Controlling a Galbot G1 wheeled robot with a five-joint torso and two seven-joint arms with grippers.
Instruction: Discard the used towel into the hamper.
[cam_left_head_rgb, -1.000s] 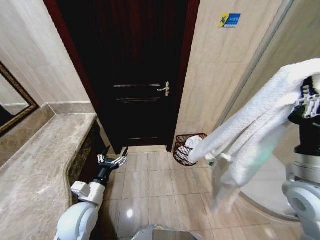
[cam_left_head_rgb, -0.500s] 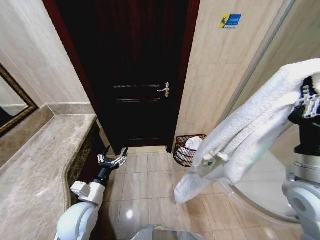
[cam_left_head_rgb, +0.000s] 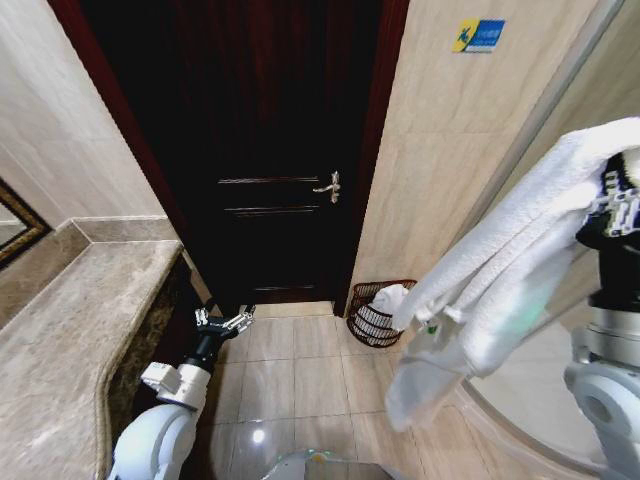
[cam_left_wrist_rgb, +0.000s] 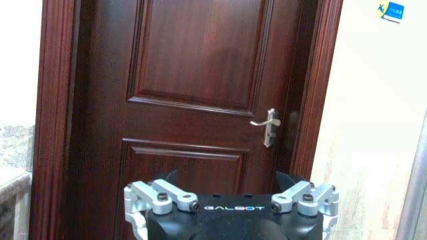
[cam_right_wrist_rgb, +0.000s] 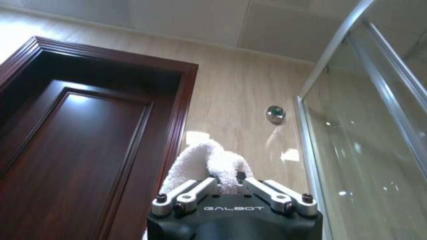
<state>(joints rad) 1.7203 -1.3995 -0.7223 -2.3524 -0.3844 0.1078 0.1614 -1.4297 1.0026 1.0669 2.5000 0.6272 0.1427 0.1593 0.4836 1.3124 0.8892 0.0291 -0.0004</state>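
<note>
The right gripper (cam_right_wrist_rgb: 227, 186) is raised high on the robot's right, its fingers pinched together on the towel (cam_left_head_rgb: 500, 260). The grip is at one end, so most of the white cloth hangs in a long drape slanting down and leftward, its free end dangling clear of the tiled floor (cam_left_head_rgb: 300, 370). Holding it this high keeps the cloth from dragging.

The hamper (cam_left_head_rgb: 374, 312) stands on the floor against the wall beside the dark door (cam_left_head_rgb: 270, 160), beyond the towel's hanging end. Something white seems to lie in it already, though this is hard to make out.

The left gripper (cam_left_head_rgb: 224, 320) waits low near the counter (cam_left_head_rgb: 70, 330), fingers spread and empty, out of the way.
</note>
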